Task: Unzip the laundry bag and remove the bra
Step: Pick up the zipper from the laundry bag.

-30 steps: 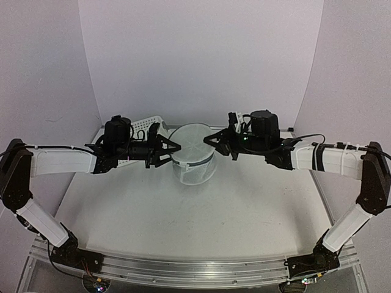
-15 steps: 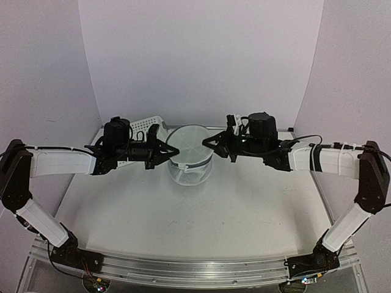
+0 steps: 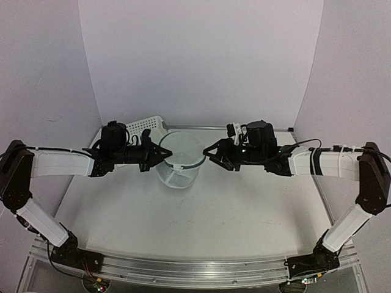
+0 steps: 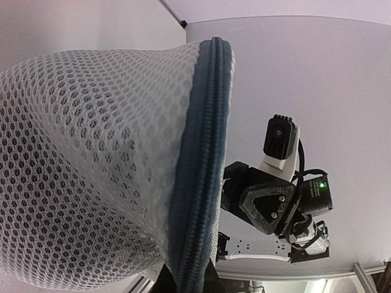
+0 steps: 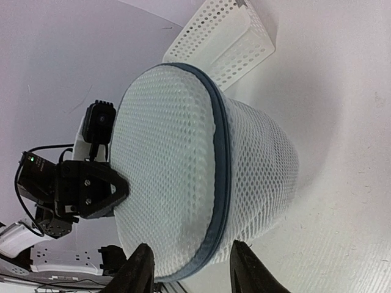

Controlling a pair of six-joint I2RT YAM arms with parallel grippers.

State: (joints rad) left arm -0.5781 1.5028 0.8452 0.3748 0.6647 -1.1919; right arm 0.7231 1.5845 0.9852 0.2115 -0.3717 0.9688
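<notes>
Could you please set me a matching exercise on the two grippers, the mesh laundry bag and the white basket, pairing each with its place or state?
1. left gripper
2. right gripper
3. laundry bag
4. basket

A. white perforated plastic, at the back left
B. shut on the bag's dark rim
C. white mesh, between both grippers
D. jaws apart at the bag's rim

Pairs: 1-B, 2-D, 3-C, 4-A

Layout of the worktop [image 3: 183, 226]: the laundry bag [image 3: 178, 163] sits at mid-depth, near the centre, between the two arms. The left pincer [image 3: 166, 154] meets its upper rim from the left, and the right pincer [image 3: 206, 150] from the right, with the rim between its fingers. A basket [image 3: 149, 125] lies behind and to the left of the bag, beyond the left arm, at the far edge.
</notes>
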